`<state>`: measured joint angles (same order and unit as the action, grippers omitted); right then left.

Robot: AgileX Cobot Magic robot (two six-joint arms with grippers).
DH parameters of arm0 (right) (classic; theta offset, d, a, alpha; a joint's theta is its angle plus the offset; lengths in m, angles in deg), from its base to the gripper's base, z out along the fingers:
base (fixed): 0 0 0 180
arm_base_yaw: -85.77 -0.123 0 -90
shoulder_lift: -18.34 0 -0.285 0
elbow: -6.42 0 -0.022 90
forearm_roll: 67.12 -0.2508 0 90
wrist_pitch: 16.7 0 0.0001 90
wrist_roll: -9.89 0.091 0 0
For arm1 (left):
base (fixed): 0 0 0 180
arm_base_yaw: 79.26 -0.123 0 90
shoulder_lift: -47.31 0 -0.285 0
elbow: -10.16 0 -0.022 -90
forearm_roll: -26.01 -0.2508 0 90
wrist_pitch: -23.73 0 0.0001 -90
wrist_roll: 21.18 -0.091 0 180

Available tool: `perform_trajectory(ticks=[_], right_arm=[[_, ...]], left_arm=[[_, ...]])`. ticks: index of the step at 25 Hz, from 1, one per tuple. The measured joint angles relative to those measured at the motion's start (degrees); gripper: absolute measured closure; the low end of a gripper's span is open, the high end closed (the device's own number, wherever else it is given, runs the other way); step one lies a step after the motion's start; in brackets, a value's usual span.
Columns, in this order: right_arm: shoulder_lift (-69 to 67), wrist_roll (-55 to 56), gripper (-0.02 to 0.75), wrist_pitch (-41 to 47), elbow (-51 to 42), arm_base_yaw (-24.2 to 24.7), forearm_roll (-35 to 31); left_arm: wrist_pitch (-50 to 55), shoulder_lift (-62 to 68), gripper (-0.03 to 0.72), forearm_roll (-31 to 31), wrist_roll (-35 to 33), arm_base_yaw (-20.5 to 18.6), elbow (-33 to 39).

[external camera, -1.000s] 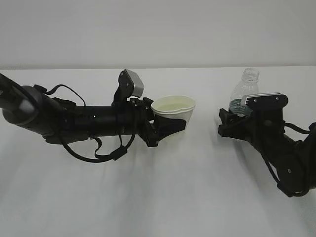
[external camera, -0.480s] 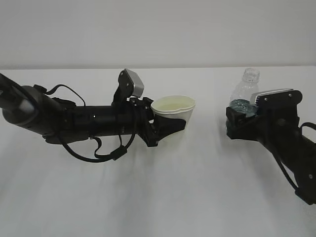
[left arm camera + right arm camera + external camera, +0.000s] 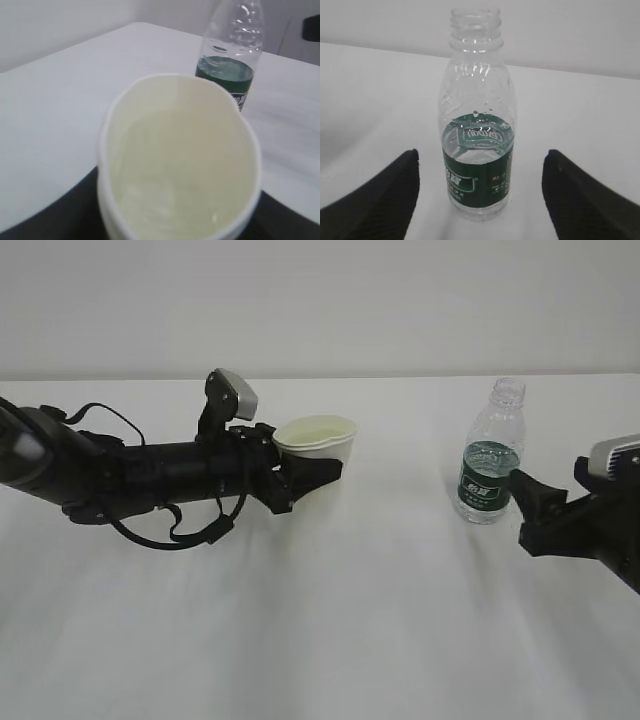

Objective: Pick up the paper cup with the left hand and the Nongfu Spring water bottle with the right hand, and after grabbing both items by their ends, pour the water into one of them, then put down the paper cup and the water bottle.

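Both arms have pulled outward since a second ago — the left hand (image 3: 310, 472) has slid left with the paper cup (image 3: 317, 443), and the right hand (image 3: 535, 510) has let go of the Nongfu Spring water bottle (image 3: 489, 468) and backed off to the right.

On the left, the long black arm lies low along the white table (image 3: 330, 620). Its fingers squeeze the cup at the bottom, so the rim is bent out of round. The cup's mouth faces up, tipped a bit. From the wrist view its creamy inside looks wet, but how much water it holds cannot be told.

On the right, the bottle stands straight up by itself, open neck on top, with some water (image 3: 477, 145) low inside. The right hand's fingers are spread wide and hold nothing — the bottle sits just in front of them.
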<state>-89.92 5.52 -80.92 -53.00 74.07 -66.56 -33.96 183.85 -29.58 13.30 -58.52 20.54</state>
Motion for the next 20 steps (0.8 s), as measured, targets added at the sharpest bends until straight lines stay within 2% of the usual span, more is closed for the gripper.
perform_trajectory(ticks=[9,20], right_arm=[[11.14,0.12,0.164,-0.09,-7.70,0.00,0.08],[12.46,0.74,0.164,-0.09,-10.77,0.00,0.08]], left_arm=[[0.00,0.00,0.265,0.46,0.00,-2.74,0.00],[0.00,-0.12,0.279,0.46,0.00,-9.29,0.81]])
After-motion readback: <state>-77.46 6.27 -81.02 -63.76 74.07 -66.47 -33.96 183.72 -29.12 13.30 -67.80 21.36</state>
